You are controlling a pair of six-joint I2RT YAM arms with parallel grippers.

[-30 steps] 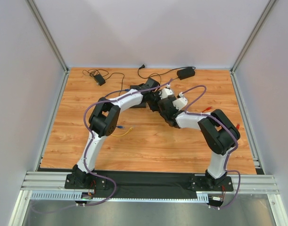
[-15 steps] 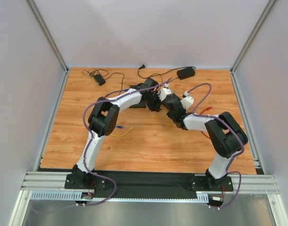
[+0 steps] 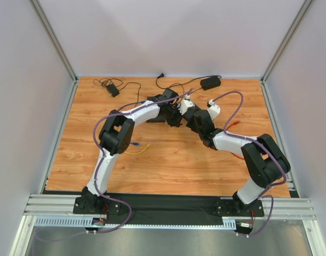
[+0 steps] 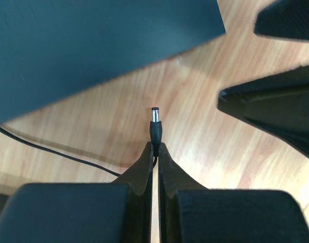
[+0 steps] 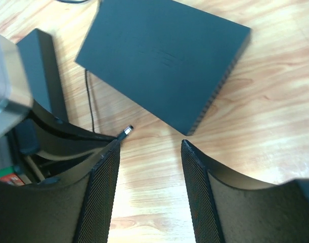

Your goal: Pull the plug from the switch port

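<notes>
White-and-black arms [image 3: 144, 112] carry purple cables [image 3: 96, 125] and black fingers [image 5: 101, 202].

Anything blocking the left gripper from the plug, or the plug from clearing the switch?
Nothing visible. The left gripper is shut on the plug, its tip free of the switch, with bare table between.

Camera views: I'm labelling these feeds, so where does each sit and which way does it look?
Top external: above and behind the bases, looking down at the table; left arm and right arm show.
Left wrist: on the left arm, looking along its shut fingers, which pinch the plug.
Right wrist: on the right arm, looking down between its open fingers at the switch.
Shared: both wrist views show plug and switch.
</notes>
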